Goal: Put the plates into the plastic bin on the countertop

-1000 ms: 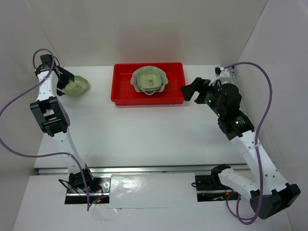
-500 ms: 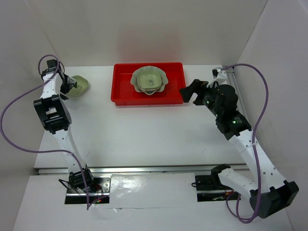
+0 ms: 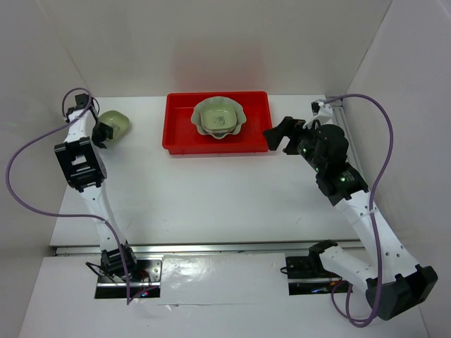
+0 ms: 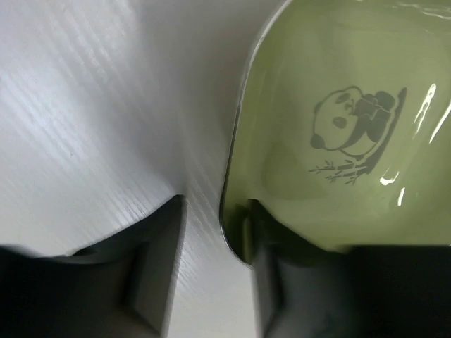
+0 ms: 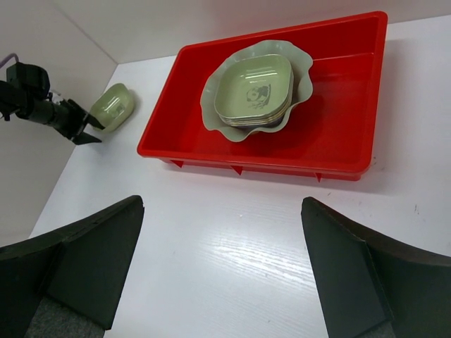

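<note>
A small pale-green plate [image 3: 115, 124] with a panda print [image 4: 349, 127] sits on the white countertop [image 3: 211, 190], left of the red plastic bin [image 3: 254, 137]. My left gripper [image 3: 103, 132] straddles its near rim: one finger [image 4: 282, 282] is inside the dish, the other finger [image 4: 144, 267] stands outside with a strip of table still showing between it and the rim. In the bin lies the large scalloped green plate [image 3: 202, 113] with small plates [image 3: 218, 118] stacked in it. My right gripper [image 3: 277, 134] hovers open and empty just right of the bin.
White walls close in the left, back and right sides; the small plate [image 5: 113, 105] lies close to the left wall. The bin's [image 5: 338, 169] right end holds nothing. A purple cable loops beside each arm.
My left gripper has slid onto the small green plate's rim and its jaws have narrowed around it. The right arm shifted slightly, then stayed still, its jaws wide.
</note>
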Controlling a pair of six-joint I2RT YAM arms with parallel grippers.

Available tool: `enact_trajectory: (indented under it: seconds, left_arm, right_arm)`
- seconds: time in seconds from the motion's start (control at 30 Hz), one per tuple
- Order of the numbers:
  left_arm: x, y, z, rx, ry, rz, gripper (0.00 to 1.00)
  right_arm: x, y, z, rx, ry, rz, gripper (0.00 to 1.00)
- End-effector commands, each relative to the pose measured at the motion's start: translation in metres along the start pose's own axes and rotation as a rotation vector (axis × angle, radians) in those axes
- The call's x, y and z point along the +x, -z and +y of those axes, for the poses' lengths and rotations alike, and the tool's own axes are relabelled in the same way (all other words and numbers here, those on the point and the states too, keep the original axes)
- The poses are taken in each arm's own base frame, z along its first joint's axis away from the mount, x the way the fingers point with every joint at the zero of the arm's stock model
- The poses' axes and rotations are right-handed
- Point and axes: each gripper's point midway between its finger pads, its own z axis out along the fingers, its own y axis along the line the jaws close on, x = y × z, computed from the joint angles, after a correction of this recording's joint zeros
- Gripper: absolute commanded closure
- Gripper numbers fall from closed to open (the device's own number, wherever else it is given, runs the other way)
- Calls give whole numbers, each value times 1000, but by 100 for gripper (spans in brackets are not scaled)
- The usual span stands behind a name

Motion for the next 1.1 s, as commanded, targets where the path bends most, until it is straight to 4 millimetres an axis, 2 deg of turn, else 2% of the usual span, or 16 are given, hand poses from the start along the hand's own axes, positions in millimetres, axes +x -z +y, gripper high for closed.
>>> enact_trajectory:
  seconds: [0.0,0.07,0.1,0.17,0.3,0.43,0.47,0.57,0.6,0.67,0.73,0.77,0.8,0.9,1.0,1.07]
  left_arm:
    - [-1,-5,-2,-16,2,0,53]
    - [1,-9,-1,-23,10,6,69]
    - [4,-11,1,-30,8,13,87]
    - [10,-12,0,-20,7,37,100]
    - [19,16,-20,53,-66,46,100]
    - [0,86,-53,147,-100,-102,100]
    - [-13,125,-65,208,-93,-169,100]
    - [-9,186,-93,315,-151,-275,100]
    - [3,219,-107,373,-190,-309,100]
    - [18,245,-118,413,-217,-326,100]
    - [47,264,-133,460,-268,-311,100]
    - [57,267,-138,466,-284,-311,100]
    - [81,272,-146,486,-326,-290,100]
    - [124,261,-165,511,-390,-214,100]
    - [184,261,-189,561,-470,-158,100]
    - [208,256,-194,564,-477,-128,100]
  right_arm:
    - [-26,8,6,-11,15,-97,0]
    - [-28,10,3,6,14,-115,0]
    - [-28,10,3,6,14,-115,0]
    - [-28,10,3,6,14,-115,0]
    - [-29,8,5,-4,6,-113,0]
    - [-30,9,6,-3,-4,-110,0]
    - [-33,13,8,-8,-3,-119,0]
    - [-38,19,6,8,-15,-141,0]
    - [-35,19,5,14,-15,-130,0]
    - [-40,21,0,51,-17,-144,0]
    - [-41,20,-2,64,-18,-139,0]
    - [-45,21,0,60,-18,-148,0]
    - [-41,18,-2,68,-18,-131,0]
    - [-45,22,0,64,-18,-139,0]
    - [-50,30,2,66,-28,-153,0]
    - [-51,33,0,76,-28,-158,0]
